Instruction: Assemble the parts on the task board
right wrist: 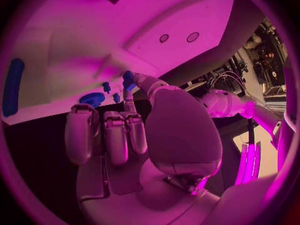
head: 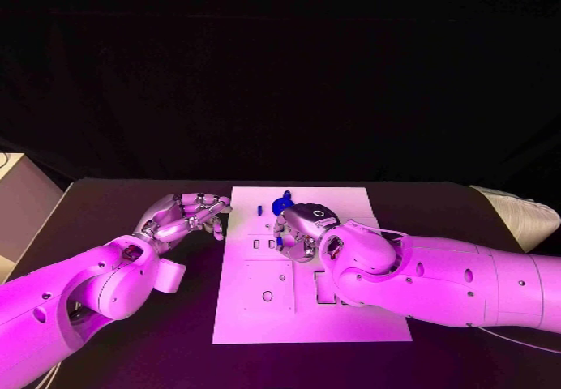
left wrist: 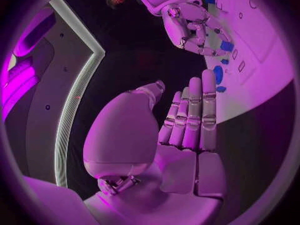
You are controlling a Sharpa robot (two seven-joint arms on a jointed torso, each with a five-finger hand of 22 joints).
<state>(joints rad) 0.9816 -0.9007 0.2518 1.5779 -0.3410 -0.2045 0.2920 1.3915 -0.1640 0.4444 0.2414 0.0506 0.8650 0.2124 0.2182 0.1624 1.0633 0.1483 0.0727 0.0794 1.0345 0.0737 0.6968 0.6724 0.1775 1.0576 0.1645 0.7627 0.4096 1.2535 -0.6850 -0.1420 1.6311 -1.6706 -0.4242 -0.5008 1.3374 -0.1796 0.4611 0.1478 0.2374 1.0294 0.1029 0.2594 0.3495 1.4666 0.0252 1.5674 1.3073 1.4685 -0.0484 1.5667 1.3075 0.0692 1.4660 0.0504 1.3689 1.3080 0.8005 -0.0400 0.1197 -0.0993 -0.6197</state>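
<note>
The right hand [head: 306, 229] hangs over the far half of the task board [head: 351, 324], and in the right wrist view a small blue part [right wrist: 128, 80] sits at the tip of one of its fingers [right wrist: 130, 104] with the thumb close beside, so it appears to be pinching that piece; the remaining fingers are curled out of the way, presumably to leave the slots below in sight. Just beyond the hand a blue round part [head: 282, 202] lies on the board, and a slim blue pin [head: 256, 211] lies near the board's left edge; both wait loose, within easy reach for later steps. The left hand [head: 187, 215] rests over the dark surface [head: 140, 190] just beside the board's left edge, fingers together and lightly bent, holding nothing. I judge it is parked there to stay clear of the working hand while remaining near enough to steady the board. The cut-outs on the near half of the board stand unfilled, so the assembly looks early.
</note>
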